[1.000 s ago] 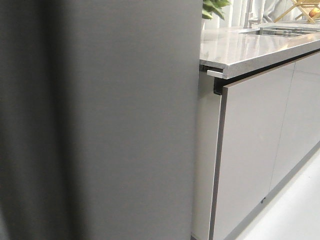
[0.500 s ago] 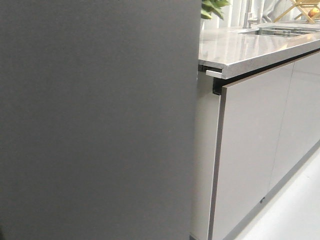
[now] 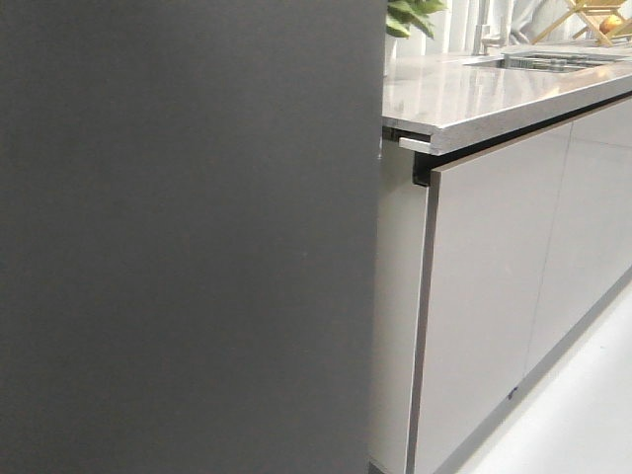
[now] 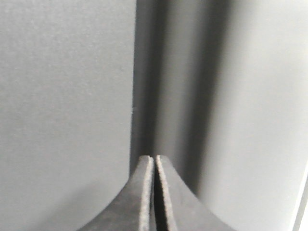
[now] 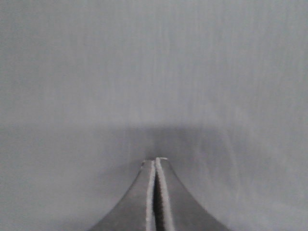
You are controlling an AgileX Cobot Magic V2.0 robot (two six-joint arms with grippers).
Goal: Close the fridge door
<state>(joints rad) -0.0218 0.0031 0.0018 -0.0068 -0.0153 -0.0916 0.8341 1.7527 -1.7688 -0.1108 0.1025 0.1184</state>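
The fridge door [image 3: 188, 237] shows its matte dark grey flat outer face and fills the left and middle of the front view. Its right edge runs close beside the cabinet end panel. The same grey face fills the left side of the left wrist view [image 4: 62, 96] and all of the right wrist view [image 5: 154, 72]. My left gripper [image 4: 154, 158] is shut and empty, its tips close against the door next to a dark vertical seam [image 4: 144, 86]. My right gripper [image 5: 156, 160] is shut and empty, its tips close against the flat face. Neither gripper shows in the front view.
Pale grey glossy cabinet doors [image 3: 494, 296] run to the right under a grey stone countertop [image 3: 484, 94]. A sink [image 3: 553, 61], a green plant [image 3: 410, 15] and a wooden rack [image 3: 592, 15] stand at the back. White floor [image 3: 583, 415] lies at the lower right.
The door's right edge has shifted a little left in the front view and the cabinets with it. The soft vertical shadow on the door's left part is gone.
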